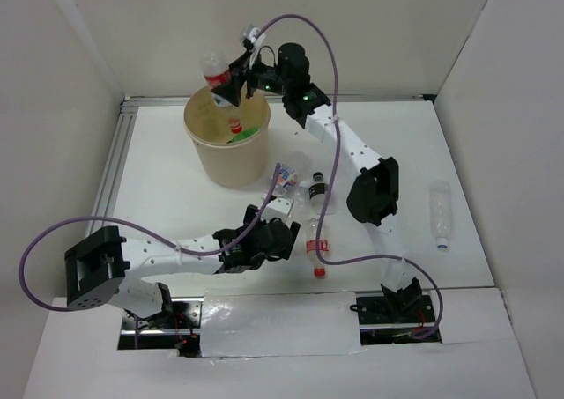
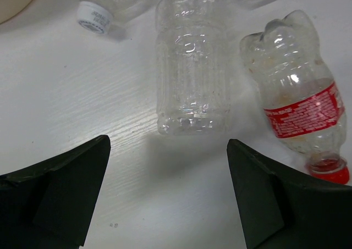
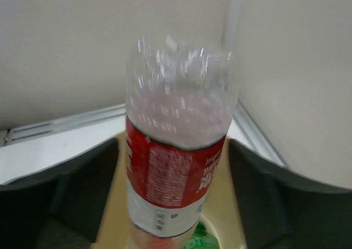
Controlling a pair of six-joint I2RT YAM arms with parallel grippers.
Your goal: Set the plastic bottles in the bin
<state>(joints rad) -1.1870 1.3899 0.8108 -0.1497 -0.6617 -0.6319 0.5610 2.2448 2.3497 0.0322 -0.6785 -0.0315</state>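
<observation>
Clear bottle is glossy ribbed see-thru plastic, red-label bottle same w/ shiny film label & glossy red cap, table matt white w/ faint wood-grain texture, bin smooth beige plastic, left gripper fingers matt black plastic.

White table boxed by pale walls, metal rail along its left edge

One bin. One red-labelled bottle directly above bin. One green bottle visible inside bin; further contents there unclear. Just right of bin, one cluster of four bottles. One clear bottle far right of bin.
</observation>
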